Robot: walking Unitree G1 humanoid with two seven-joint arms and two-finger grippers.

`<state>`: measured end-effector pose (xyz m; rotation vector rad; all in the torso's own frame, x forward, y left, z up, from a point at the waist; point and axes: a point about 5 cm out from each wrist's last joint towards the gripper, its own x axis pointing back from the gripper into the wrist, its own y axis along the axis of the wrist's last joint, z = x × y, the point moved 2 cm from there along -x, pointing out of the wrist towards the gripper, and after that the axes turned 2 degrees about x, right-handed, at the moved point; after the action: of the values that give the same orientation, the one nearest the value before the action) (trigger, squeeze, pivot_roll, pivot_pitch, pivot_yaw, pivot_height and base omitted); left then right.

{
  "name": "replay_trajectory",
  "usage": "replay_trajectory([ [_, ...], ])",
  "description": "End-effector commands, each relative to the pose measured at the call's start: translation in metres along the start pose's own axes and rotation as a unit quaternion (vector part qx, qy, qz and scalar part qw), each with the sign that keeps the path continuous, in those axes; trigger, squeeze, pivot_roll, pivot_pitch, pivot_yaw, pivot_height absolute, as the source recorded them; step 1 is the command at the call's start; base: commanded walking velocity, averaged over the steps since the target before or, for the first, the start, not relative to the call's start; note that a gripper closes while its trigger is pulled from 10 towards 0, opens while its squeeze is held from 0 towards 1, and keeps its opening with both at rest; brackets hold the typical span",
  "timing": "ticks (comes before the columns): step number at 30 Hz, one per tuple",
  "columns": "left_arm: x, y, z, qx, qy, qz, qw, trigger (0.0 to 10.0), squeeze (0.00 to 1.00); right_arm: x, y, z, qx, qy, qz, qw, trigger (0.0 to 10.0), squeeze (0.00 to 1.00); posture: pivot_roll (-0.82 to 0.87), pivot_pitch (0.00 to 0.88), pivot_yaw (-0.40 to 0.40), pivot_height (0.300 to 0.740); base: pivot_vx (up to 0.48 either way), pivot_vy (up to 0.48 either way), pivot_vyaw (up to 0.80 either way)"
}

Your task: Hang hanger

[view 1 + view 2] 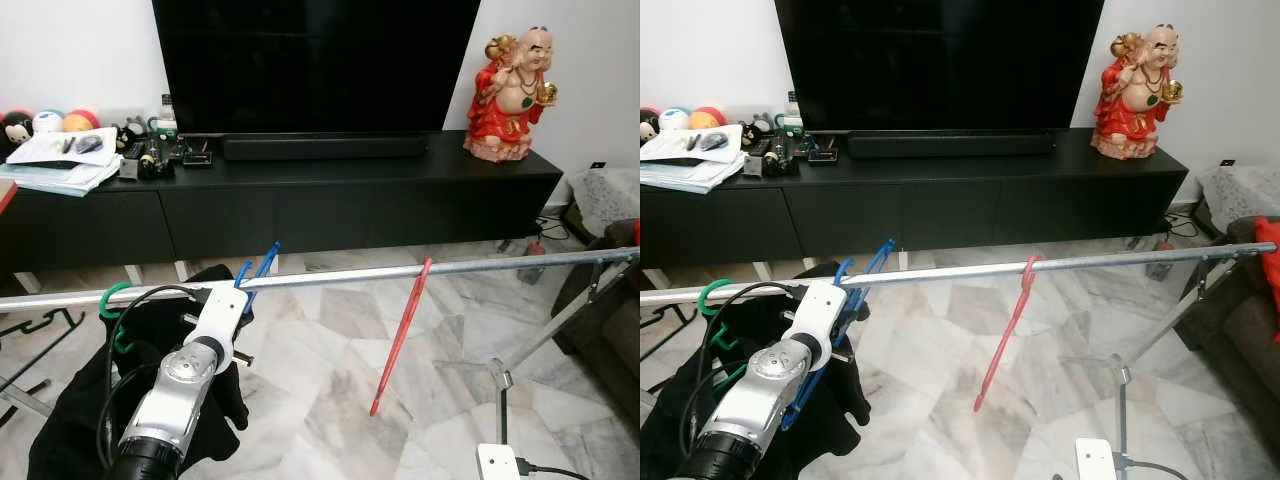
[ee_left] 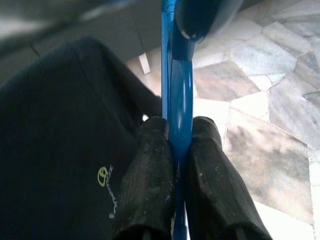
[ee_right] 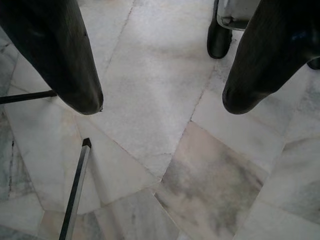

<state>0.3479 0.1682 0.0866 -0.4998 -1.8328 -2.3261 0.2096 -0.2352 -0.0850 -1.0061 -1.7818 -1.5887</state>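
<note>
A silver clothes rail (image 1: 450,268) runs across in front of me at chest height. My left gripper (image 2: 180,126) is shut on a blue hanger (image 2: 180,85), whose hook (image 1: 262,266) sits at the rail just right of my left wrist (image 1: 222,312). A red hanger (image 1: 403,335) hangs tilted from the middle of the rail. A green hanger (image 1: 112,300) carries a black garment (image 1: 90,400) at the rail's left end. My right gripper (image 3: 162,100) is open over the marble floor with nothing between its fingers.
Behind the rail stands a long black TV console (image 1: 300,200) with a large TV (image 1: 310,60), a red statue (image 1: 512,95) and papers (image 1: 60,160). The rack's legs (image 1: 560,320) slant down on the right. A dark sofa (image 1: 610,320) is at far right.
</note>
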Motion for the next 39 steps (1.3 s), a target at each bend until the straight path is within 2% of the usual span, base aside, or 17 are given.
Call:
replay_trajectory([
  [1, -0.003, 0.005, 0.002, 0.020, 0.002, 0.006, 1.000, 10.0, 0.00, -0.001, 0.006, 0.000, -0.012, -0.005, -0.008, 1.000, 10.0, 0.00, 0.08, 0.000, -0.035, 0.740, 0.000, 0.000, 0.00],
  [4, -0.003, 0.001, -0.004, 0.030, -0.012, 0.027, 0.999, 10.0, 0.00, -0.001, 0.007, 0.001, -0.013, -0.005, -0.007, 1.000, 10.0, 0.00, 0.09, 0.000, -0.034, 0.740, 0.000, 0.000, 0.00],
  [7, -0.002, -0.009, -0.008, 0.022, -0.023, 0.055, 0.998, 10.0, 0.00, -0.001, 0.007, 0.002, -0.012, -0.004, -0.005, 1.000, 10.0, 0.00, 0.08, 0.000, -0.033, 0.740, 0.000, 0.000, 0.00],
  [15, 0.001, -0.012, -0.011, 0.023, -0.036, 0.059, 0.997, 10.0, 0.00, -0.001, 0.007, 0.002, -0.011, -0.005, -0.003, 1.000, 10.0, 0.00, 0.08, 0.000, -0.032, 0.740, 0.000, 0.000, 0.00],
  [16, 0.002, -0.012, -0.011, 0.028, -0.037, 0.057, 0.997, 10.0, 0.66, -0.001, 0.007, 0.002, -0.011, -0.005, -0.003, 1.000, 10.0, 0.00, 0.08, 0.000, -0.032, 0.740, 0.000, 0.000, 0.00],
  [17, 0.002, -0.012, -0.011, 0.028, -0.037, 0.057, 0.997, 10.0, 0.66, -0.001, 0.007, 0.002, -0.011, -0.005, -0.003, 1.000, 10.0, 0.00, 0.08, 0.000, -0.032, 0.740, 0.000, 0.000, 0.00],
  [18, 0.004, -0.010, -0.008, 0.034, -0.038, 0.048, 0.998, 10.0, 1.00, -0.001, 0.006, 0.002, -0.011, -0.005, -0.003, 1.000, 10.0, 0.00, 0.08, 0.000, -0.032, 0.740, 0.000, 0.000, 0.00],
  [22, 0.009, -0.002, -0.005, 0.033, -0.040, 0.018, 0.998, 10.0, 1.00, -0.001, 0.006, 0.002, -0.010, -0.005, -0.002, 1.000, 10.0, 0.00, 0.09, 0.000, -0.035, 0.740, 0.000, 0.000, 0.00],
  [28, 0.017, 0.005, 0.000, 0.018, -0.037, -0.001, 0.999, 10.0, 1.00, -0.001, 0.006, 0.001, -0.010, -0.005, -0.002, 1.000, 10.0, 0.00, 0.09, 0.000, -0.035, 0.740, 0.000, 0.000, 0.00],
  [35, 0.037, 0.014, 0.002, -0.001, -0.061, -0.028, 0.998, 10.0, 1.00, -0.001, 0.006, 0.000, -0.008, -0.005, 0.001, 1.000, 10.0, 0.00, 0.09, 0.002, -0.034, 0.740, 0.000, 0.000, 0.00],
  [39, 0.054, 0.019, 0.008, 0.001, -0.083, -0.055, 0.995, 10.0, 1.00, -0.001, 0.007, -0.001, -0.008, -0.007, 0.000, 1.000, 10.0, 0.00, 0.10, 0.009, -0.037, 0.740, 0.000, 0.000, 0.00],
])
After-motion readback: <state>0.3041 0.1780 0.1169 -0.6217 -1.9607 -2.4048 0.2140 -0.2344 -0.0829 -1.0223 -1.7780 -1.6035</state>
